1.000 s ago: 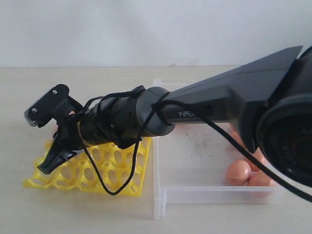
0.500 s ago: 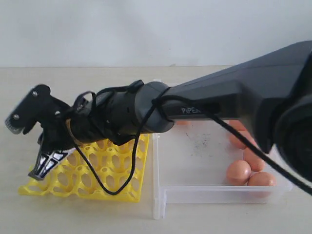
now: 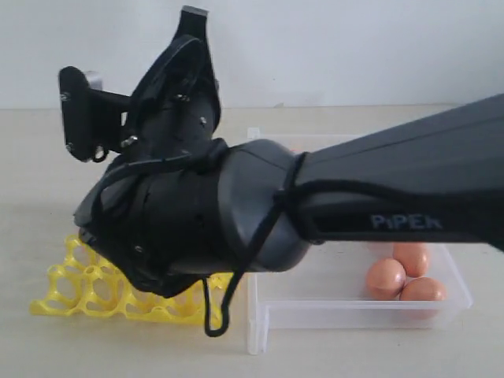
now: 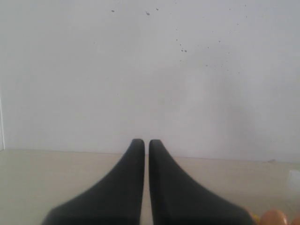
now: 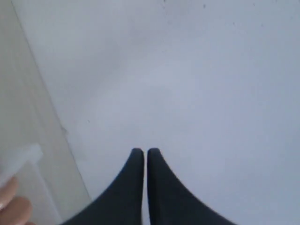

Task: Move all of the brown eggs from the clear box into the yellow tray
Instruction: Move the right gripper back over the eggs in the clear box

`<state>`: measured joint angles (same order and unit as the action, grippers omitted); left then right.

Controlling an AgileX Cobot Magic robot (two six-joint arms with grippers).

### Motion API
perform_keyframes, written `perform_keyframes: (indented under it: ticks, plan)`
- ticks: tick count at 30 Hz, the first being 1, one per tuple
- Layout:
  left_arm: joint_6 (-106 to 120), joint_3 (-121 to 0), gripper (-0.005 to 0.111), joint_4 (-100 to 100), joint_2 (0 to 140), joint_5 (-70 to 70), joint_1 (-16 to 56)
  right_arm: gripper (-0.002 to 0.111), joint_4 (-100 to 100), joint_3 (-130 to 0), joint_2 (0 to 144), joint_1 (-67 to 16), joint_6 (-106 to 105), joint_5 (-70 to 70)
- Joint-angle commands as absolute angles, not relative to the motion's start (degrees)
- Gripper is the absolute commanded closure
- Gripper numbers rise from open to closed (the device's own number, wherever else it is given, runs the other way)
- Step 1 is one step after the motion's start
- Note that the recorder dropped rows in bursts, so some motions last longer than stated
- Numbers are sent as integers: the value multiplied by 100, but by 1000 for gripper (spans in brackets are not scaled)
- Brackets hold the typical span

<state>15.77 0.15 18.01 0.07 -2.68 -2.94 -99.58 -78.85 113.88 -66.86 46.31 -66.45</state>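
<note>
Has just swung the black right pincer (image 3: 194,16) up off the bright yellow plastic lattice egg tray (image 3: 83,287), from tips low over its cups to tips pointing about level above it. Pinched tight and empty, that pincer; likewise the left pincer (image 4: 146,142), tips together on nothing. Three smooth orange-brown eggs (image 3: 386,277) in view in the shallow clear plastic box (image 3: 346,313) just beside the tray, at the end farthest from it. No egg seen in the tray's uncovered cups, the rest hidden behind the wrist. Probably a retreat ahead of another trip to the box.

Three brown eggs (image 3: 386,277) are showing at the right end of one clear box (image 3: 346,313); one yellow tray (image 3: 94,305) is sitting alongside.
</note>
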Motion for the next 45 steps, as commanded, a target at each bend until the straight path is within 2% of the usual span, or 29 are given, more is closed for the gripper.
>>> perform_keyframes:
  ticks: [1, 5, 10, 15, 20, 23, 29, 32, 34, 36, 38, 40, 41, 43, 45]
  plan:
    - [1597, 0, 103, 1828, 0, -300, -262, 109, -9944, -7161, 10849, -6530, 5132, -6996]
    - [1597, 0, 103, 1828, 0, -300, -262, 109, -9986, -6357, 10303, -6291, 6205, -6996]
    - [1597, 0, 103, 1828, 0, -300, -262, 109, -9995, -5236, 9274, -5746, 8633, -6727]
    - [1597, 0, 103, 1828, 0, -300, -262, 109, -9995, -4629, 8250, -4658, 9723, -3580]
    - [1597, 0, 103, 1828, 0, -300, -262, 109, -9995, -4593, 7809, -3070, 8894, 778]
    - [1597, 0, 103, 1828, 0, -300, -262, 109, -9995, -4593, 7809, -2505, 8511, 2441]
    - [1597, 0, 103, 1828, 0, -300, -262, 109, -9995, -4593, 8137, -2109, 9644, 2515]
    - [1597, 0, 103, 1828, 0, -300, -262, 109, -9995, -4593, 8424, -2120, 9053, 2908]
    - [1597, 0, 103, 1828, 0, -300, -262, 109, -9995, -4579, 8551, -2204, 7725, 3264]
    - [1597, 0, 103, 1828, 0, -300, -262, 109, -9995, -4466, 8583, -2381, 6308, 3202]
    - [1597, 0, 103, 1828, 0, -300, -262, 109, -9995, -4366, 8583, -2743, 5363, 2350]
    - [1597, 0, 103, 1828, 0, -300, -262, 109, -9995, -4300, 8583, -3282, 4562, 571]
    - [1597, 0, 103, 1828, 0, -300, -262, 109, -9995, -4280, 8656, -3800, 3649, -1527]
    - [1597, 0, 103, 1828, 0, -300, -262, 109, -9995, -4293, 8825, -4316, 2249, -3720]
    - [1597, 0, 103, 1828, 0, -300, -262, 109, -9995, -4294, 8891, -4355, 1093, -4622]
